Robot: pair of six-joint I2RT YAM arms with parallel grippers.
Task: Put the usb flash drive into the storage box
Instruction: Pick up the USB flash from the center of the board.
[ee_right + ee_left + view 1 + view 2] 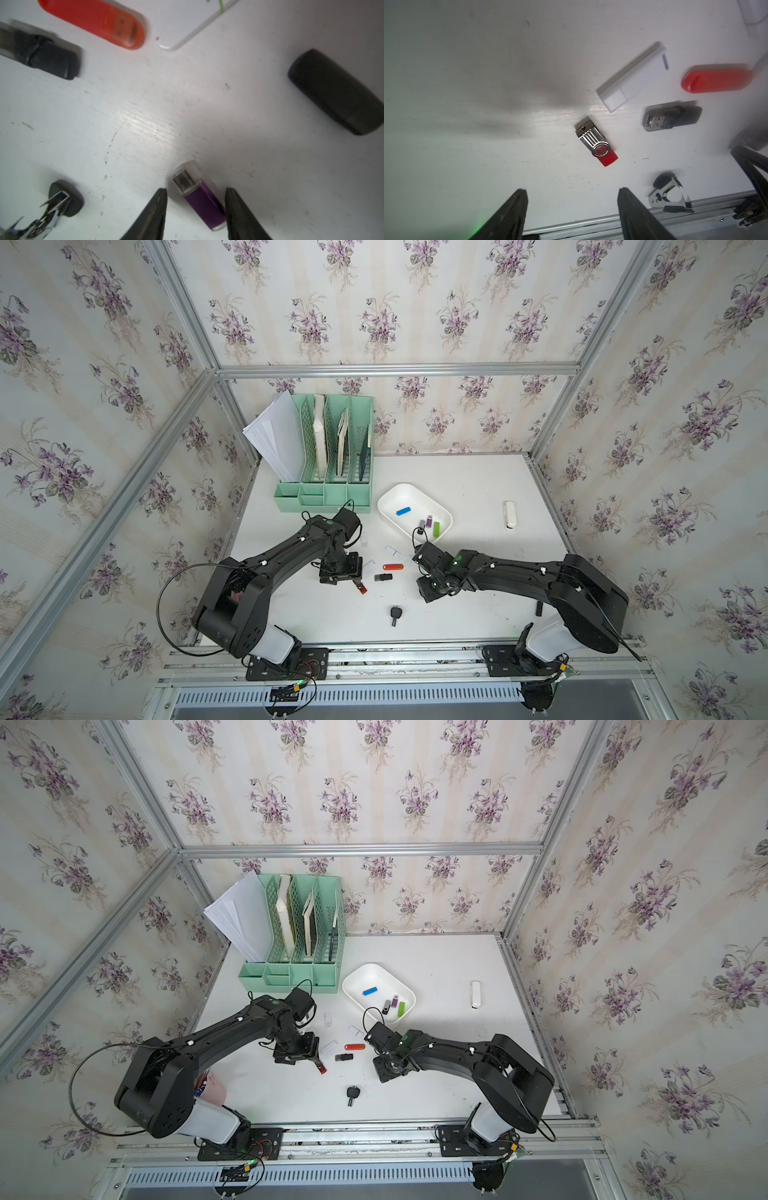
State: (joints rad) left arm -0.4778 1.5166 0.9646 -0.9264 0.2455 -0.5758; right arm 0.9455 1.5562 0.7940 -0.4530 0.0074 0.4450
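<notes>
A purple usb flash drive with a clear cap lies on the white table between the fingers of my right gripper. One finger is at its side, the other stands a little off, so the jaws are open. In both top views this drive is hidden under the right gripper. The storage box, a shallow white tub, sits behind that gripper with several drives inside. My left gripper hangs open over bare table, short of a red swivel drive.
Between the arms lie a white drive, an orange-red drive, a black drive and a staple remover. A mint-green file organizer stands at the back left. A white device lies at the right.
</notes>
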